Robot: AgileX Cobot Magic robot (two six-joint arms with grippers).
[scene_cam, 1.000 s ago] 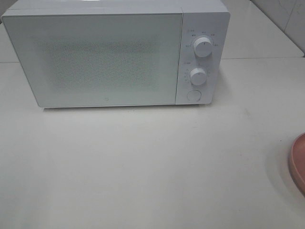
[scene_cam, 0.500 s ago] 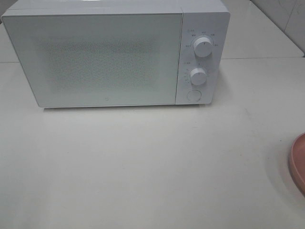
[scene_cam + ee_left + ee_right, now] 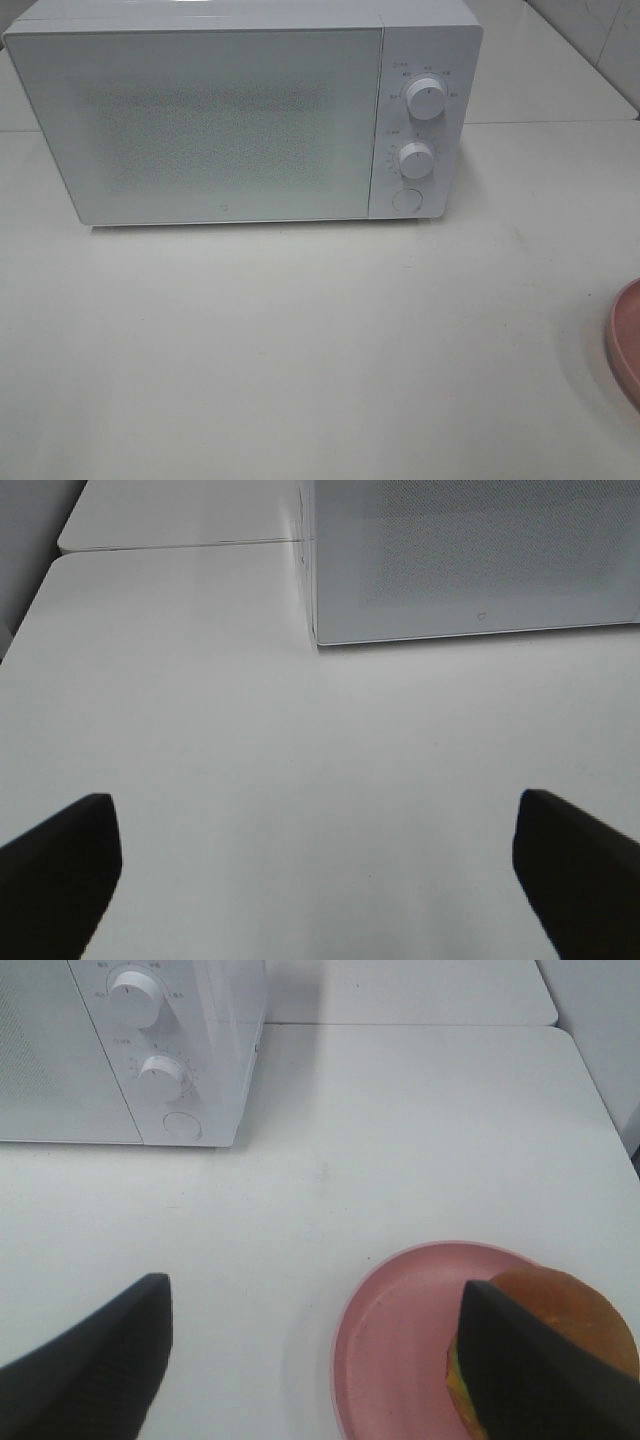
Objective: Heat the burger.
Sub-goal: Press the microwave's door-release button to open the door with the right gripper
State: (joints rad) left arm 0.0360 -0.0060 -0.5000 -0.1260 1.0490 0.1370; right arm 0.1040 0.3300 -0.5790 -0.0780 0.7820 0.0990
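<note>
The burger (image 3: 560, 1305), with a glossy brown bun and a bit of green at its edge, sits on the right side of a pink plate (image 3: 400, 1340) in the right wrist view. One dark finger (image 3: 530, 1370) of my right gripper (image 3: 315, 1370) partly covers it. That gripper hangs open above the table with nothing between its fingers. My left gripper (image 3: 320, 880) is wide open over bare table, in front of the microwave's (image 3: 470, 560) left corner. Neither gripper shows in the exterior high view, and the burger is out of that view.
The white microwave (image 3: 220, 120) stands at the back of the table with its door shut and two dials (image 3: 427, 100) and a round button (image 3: 406, 199) on its right panel. Only the plate's rim (image 3: 628, 335) shows at the right edge. A table seam runs behind the microwave.
</note>
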